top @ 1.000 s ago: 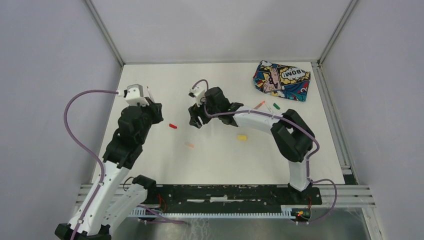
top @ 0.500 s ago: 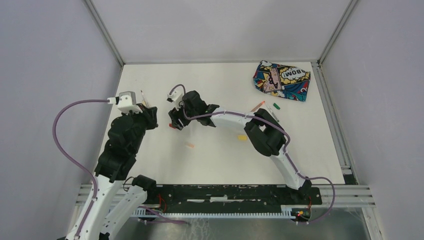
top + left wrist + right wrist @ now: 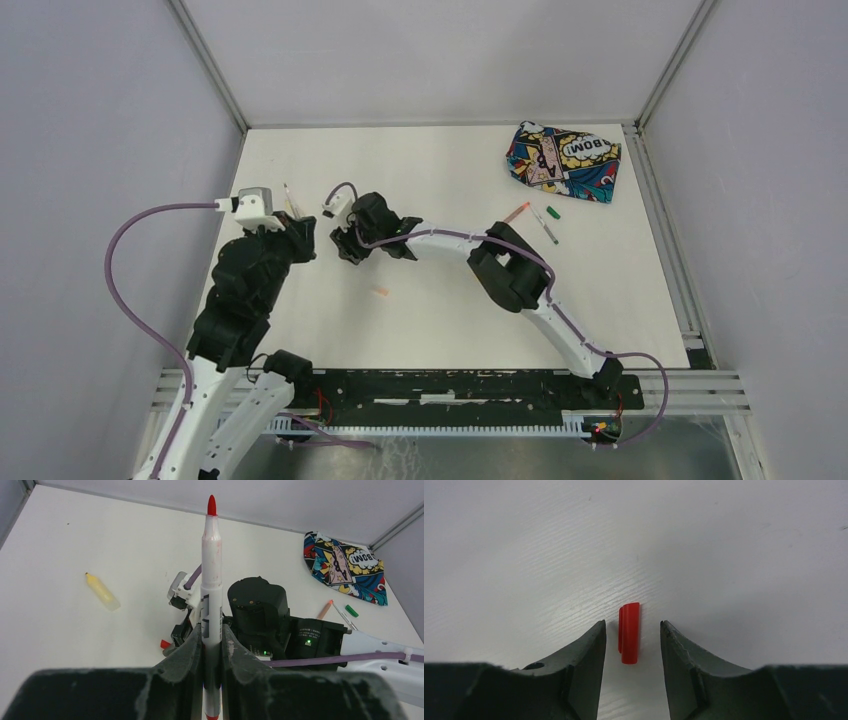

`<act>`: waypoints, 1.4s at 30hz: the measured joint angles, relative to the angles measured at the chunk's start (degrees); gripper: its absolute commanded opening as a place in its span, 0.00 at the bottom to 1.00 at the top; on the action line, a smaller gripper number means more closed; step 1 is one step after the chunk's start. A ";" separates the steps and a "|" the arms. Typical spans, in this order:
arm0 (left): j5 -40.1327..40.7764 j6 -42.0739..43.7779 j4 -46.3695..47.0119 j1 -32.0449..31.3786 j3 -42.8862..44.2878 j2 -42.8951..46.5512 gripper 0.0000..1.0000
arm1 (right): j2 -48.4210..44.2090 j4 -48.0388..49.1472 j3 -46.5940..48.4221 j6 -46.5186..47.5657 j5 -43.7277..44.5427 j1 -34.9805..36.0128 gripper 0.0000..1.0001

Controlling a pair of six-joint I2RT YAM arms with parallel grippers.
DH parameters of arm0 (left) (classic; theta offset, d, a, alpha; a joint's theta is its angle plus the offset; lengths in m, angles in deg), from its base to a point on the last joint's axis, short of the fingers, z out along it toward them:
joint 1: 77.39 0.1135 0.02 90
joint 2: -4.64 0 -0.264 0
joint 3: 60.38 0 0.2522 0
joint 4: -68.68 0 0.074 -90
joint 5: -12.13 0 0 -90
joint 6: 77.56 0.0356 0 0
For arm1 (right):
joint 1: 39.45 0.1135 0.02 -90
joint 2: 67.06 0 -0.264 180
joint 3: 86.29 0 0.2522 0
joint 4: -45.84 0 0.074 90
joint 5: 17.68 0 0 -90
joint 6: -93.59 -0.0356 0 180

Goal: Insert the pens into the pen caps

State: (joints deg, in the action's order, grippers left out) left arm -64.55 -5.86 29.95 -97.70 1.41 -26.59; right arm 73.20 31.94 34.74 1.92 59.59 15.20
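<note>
Glossy plastic red cap (image 3: 629,633) lies on the matt white table (image 3: 724,555) (faintly grained).

Overhead camera looks down; 2 wrist cameras sit close (both catch red cap (image 3: 629,632))

Comic-print fabric pouch (image 3: 563,162) at far right corner, white table (image 3: 440,165), grey enclosure walls (image 3: 430,60)

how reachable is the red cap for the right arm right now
Likely yes: the red cap lies flat on the table, already inside the open right pincer, with a gap on each side and nothing in the way.
</note>
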 measured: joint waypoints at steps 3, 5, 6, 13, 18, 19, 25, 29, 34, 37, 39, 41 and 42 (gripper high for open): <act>-0.07 0.00 -0.04 0.00 -0.61 0.42 0.02 | 0.46 -0.44 0.52 1.25 0.39 0.44 0.43; -0.07 0.00 -0.15 0.00 -0.85 0.72 0.02 | 0.48 -0.81 0.83 1.92 0.94 0.83 0.41; -0.04 0.00 -0.24 0.00 -0.98 0.96 0.02 | 0.48 -1.07 0.98 2.27 1.14 1.03 0.39; 0.39 -0.02 -0.28 0.00 -1.29 1.77 0.02 | 0.48 -2.84 1.31 5.03 4.20 2.36 0.25; 1.05 -0.02 -0.28 0.00 -1.40 1.73 0.02 | 0.48 -3.10 1.40 6.12 5.92 2.58 0.17; 1.20 0.00 -0.35 0.00 -1.42 1.70 0.02 | 0.48 -3.10 1.40 6.27 6.12 2.60 0.15; 1.70 -0.02 -0.87 0.00 -1.62 1.53 0.02 | -0.31 -2.34 0.22 6.38 8.52 2.62 0.12; 3.17 -0.07 -1.55 0.00 -1.64 1.09 0.02 | -6.64 -0.20 -9.84 5.14 11.47 2.12 0.10; 3.67 -0.09 -1.53 0.00 -2.51 0.20 0.02 | -15.28 0.11 -21.57 2.78 12.26 -1.09 0.10; 3.63 -0.13 -1.40 0.00 -3.21 -0.87 0.02 | -20.68 -0.26 -27.71 1.75 11.41 -4.26 0.11; 3.63 -0.17 -1.20 0.00 -3.61 -1.88 0.02 | -23.96 -1.05 -31.28 1.77 11.21 -6.10 0.11; 3.58 -0.22 -0.72 0.00 -3.98 -3.08 0.02 | -27.58 -1.70 -35.74 2.03 11.30 -7.26 0.11; 3.56 -0.24 -0.35 0.00 -4.24 -3.67 0.02 | -29.55 -2.19 -38.29 2.12 11.28 -7.41 0.11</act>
State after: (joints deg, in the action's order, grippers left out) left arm -60.99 -6.10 29.60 -97.70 -2.83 -30.26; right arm 43.65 29.75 -3.56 4.04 70.87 7.79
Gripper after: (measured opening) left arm 0.207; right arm 0.161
